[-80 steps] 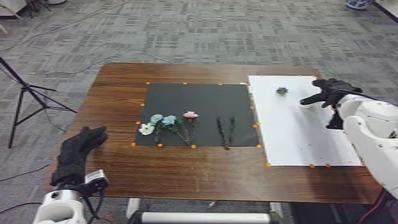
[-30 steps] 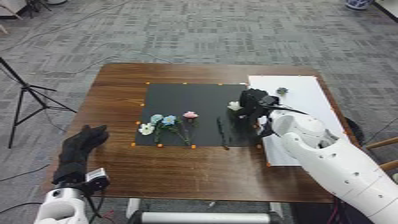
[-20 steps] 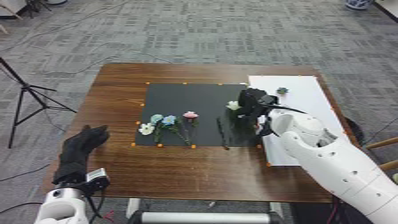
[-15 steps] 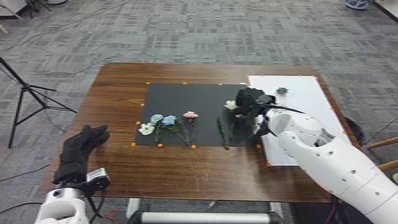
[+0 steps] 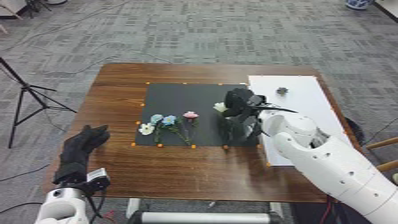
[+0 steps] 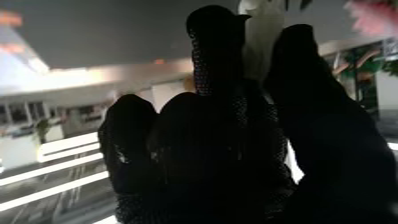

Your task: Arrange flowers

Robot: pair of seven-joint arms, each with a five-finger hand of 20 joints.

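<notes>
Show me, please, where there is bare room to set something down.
Bare: the far left of the black mat, beyond the blue flowers; and the brown table on the mat's near side, right of the left hand. Crowded: the mat's flower-covered near left, and its right side, where the right hand holds a white flower.

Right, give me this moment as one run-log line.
right hand: holding white flower | over black mat | left hand: open, empty | pink flower: on black mat
</notes>
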